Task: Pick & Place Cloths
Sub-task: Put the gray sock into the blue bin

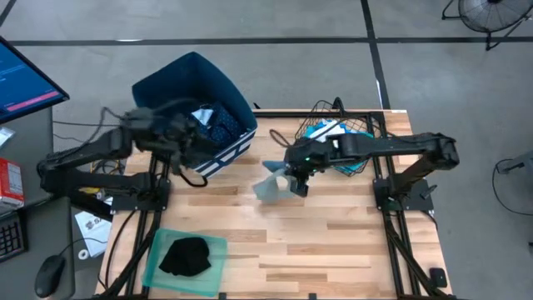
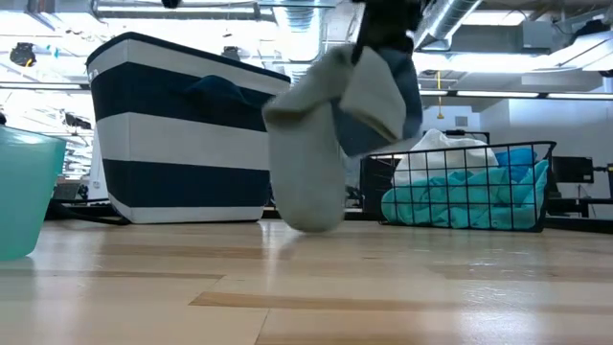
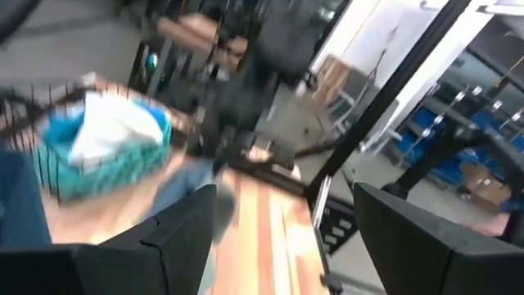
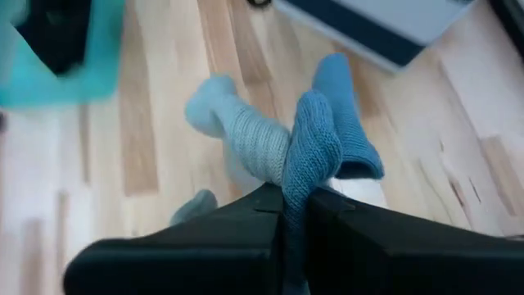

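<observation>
My right gripper (image 1: 296,177) is shut on a bundle of knit cloths over the middle of the table: a pale grey one (image 2: 308,163) and a blue one (image 4: 336,123). The bundle hangs below the gripper (image 4: 288,215). My left gripper (image 1: 190,133) is open and empty above the rim of the dark blue, white-striped bin (image 1: 171,83), which holds a dotted navy cloth (image 1: 223,127) and a white one (image 1: 202,116). A black cloth (image 1: 185,255) lies in the green tray (image 1: 218,247). Turquoise, bright blue and white cloths fill the wire basket (image 1: 371,133). My right gripper pinches a fold of the blue knit cloth (image 4: 304,168) between its two fingers, coming from above and pointing down. The pale grey cloth (image 4: 246,135) hangs with it, slack. Whether the bundle's lower end (image 2: 308,222) touches the table, I cannot tell.
The bin (image 2: 182,134) stands at the table's far left. The wire basket (image 2: 469,187) stands at the far right. The green tray (image 2: 24,192) is at the near left. Bare wood lies across the table's middle and near right.
</observation>
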`<state>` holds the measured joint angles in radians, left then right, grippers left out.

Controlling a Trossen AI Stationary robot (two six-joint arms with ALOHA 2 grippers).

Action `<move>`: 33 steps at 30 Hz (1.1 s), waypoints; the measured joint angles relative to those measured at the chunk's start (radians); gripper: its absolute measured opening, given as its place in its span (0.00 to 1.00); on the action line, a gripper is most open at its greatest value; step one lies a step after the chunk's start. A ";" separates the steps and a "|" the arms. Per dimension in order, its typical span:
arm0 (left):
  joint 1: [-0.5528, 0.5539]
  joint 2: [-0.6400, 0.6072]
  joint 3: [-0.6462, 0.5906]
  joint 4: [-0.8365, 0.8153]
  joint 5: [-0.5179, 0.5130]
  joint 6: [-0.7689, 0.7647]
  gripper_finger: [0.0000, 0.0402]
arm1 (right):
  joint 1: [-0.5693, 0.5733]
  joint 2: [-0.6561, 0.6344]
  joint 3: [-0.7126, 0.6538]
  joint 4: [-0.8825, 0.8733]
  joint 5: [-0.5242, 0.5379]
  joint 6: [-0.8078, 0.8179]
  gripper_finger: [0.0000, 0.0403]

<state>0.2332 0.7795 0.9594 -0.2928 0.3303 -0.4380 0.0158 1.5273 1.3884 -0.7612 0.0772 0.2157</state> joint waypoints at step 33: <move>-0.373 0.420 -0.205 0.400 -0.471 0.023 0.67 | 0.036 -0.042 0.000 0.303 0.001 0.137 0.02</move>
<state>-0.1398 1.1991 0.7544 0.1075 -0.1402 -0.4149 0.0523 1.4853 1.3884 -0.4583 0.0780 0.3527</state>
